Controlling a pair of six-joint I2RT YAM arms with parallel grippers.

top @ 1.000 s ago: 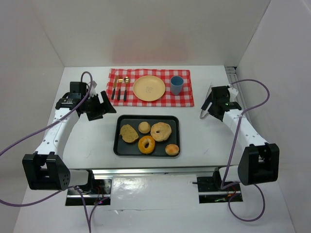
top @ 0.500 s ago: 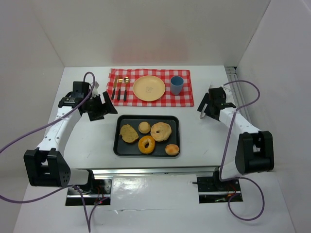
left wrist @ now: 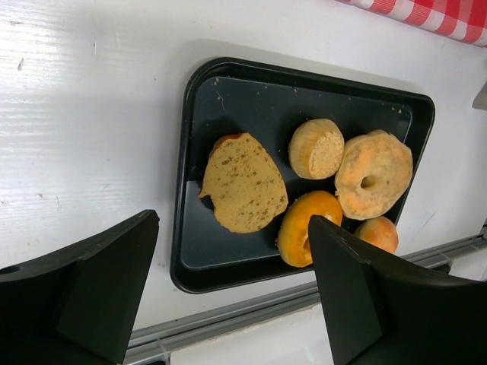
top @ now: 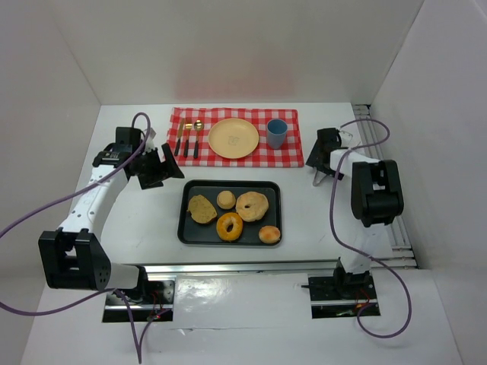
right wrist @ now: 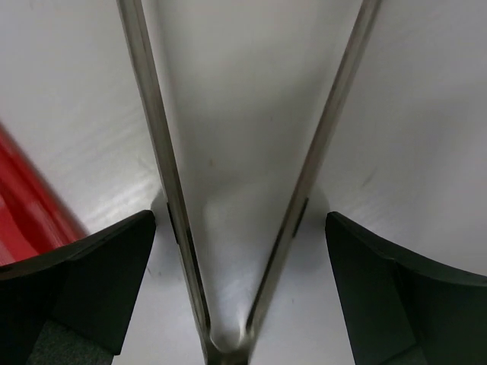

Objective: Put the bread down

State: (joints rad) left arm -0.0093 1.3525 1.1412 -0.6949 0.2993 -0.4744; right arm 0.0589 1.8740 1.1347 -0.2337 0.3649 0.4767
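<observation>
While the bread lies in the black tray beside the spread left fingers, the right fingers stand wide apart astride the tongs on the bench, so the tool pickup seems in hand, next needing them to close on both arms.

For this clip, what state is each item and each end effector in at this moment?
Black rectangular tray: holds five bread pieces.
Round yellow plate: empty.
Blue cup: upright.
Metal tongs: lying flat, arms spread.
Left end effector: open, empty.
Right end effector: open, straddling the tongs, not gripping.
</observation>
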